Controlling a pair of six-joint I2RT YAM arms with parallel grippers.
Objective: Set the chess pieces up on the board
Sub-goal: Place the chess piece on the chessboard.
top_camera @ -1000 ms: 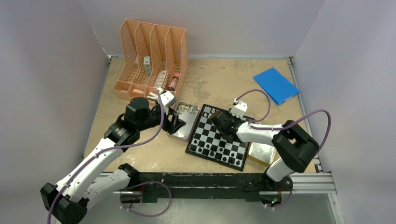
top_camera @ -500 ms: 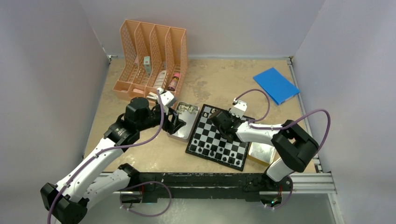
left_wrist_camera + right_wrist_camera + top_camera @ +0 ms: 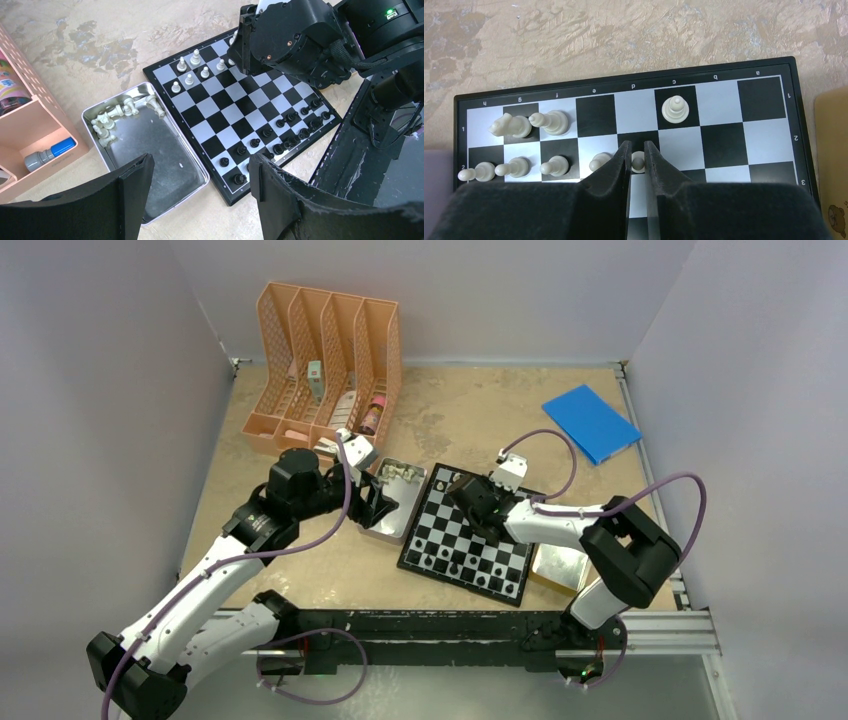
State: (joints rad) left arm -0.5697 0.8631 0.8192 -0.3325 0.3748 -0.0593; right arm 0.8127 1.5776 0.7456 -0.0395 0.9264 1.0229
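Right jaws are clenched on a small pale pawn. The two black fingers pinch it from either side over the second rank of the small black-and-white checkered chessboard, about at the d file. I can't tell whether its base sits on the square or just off it. Left of it in my right wrist view, four more pale pawns stand along that rank. Two taller pale pieces are on f and g of the first rank, and a lone pale piece is on c1. Over on the other arm, the left jaws are spread wide with nothing between them. They hang above the near end of a shiny rectangular metal tin, which lies just beside the board's left edge. A cluster of pale chessmen is heaped in the tin's far corner. The black chessmen stand in two ragged rows along the board's near side. Further out on the sandy mottled surface, I see a peach plastic file organiser at the far left and a flat blue rectangle at the far right. A second metal tin sits by the board's right edge, partly under the right arm.
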